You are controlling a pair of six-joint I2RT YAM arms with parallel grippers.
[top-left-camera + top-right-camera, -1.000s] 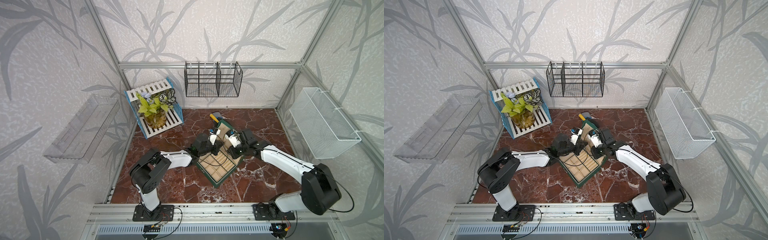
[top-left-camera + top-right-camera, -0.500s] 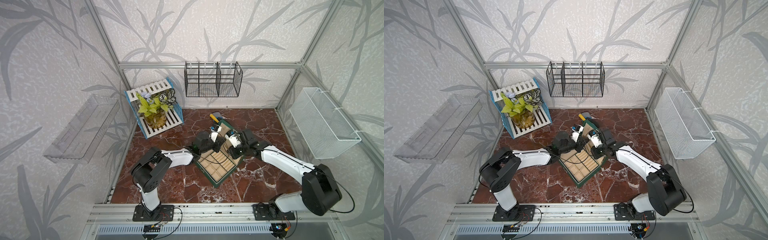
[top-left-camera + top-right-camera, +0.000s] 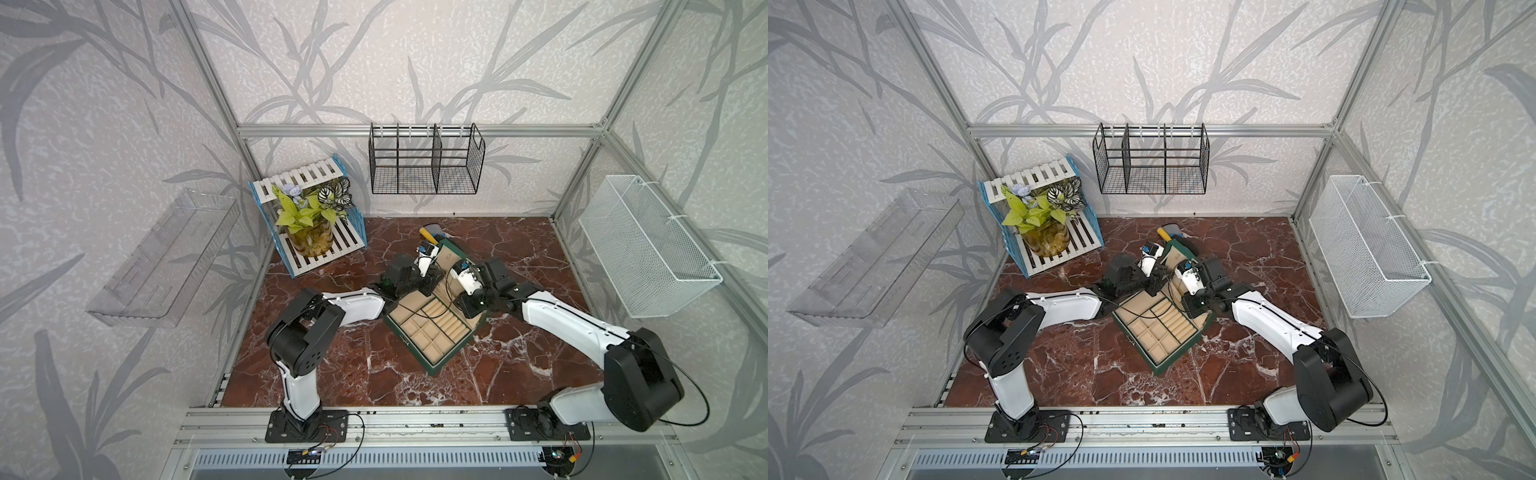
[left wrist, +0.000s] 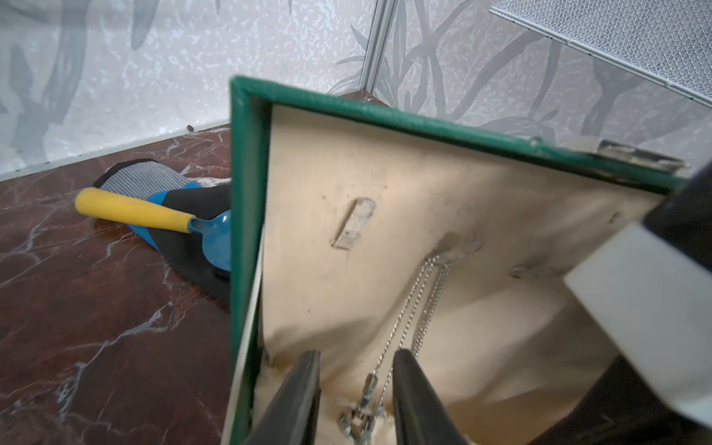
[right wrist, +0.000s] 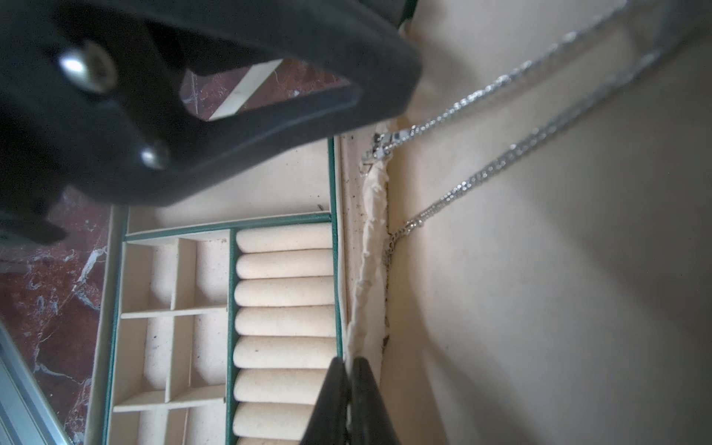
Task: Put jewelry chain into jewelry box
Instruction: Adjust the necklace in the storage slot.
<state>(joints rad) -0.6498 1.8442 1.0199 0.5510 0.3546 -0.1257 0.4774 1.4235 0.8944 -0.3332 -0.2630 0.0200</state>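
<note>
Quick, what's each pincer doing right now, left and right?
Left pincer: open, straddling the thin silvery metal chain, not gripping it.
Right pincer: closed, at the cream lining of the dark green hinged jewelry box; holding anything cannot be told.

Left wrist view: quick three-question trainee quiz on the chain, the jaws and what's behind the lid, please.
1. True or false: the jewelry chain lies in a square compartment of the jewelry box.
2. The left gripper has its jaws: A) open, either side of the chain's lower end; B) shut on the chain; C) out of view.
3. What colour is the handle of the spoon behind the lid?
Key: 1 false, it hangs down the lid lining; 2 A; 3 yellow.
</note>
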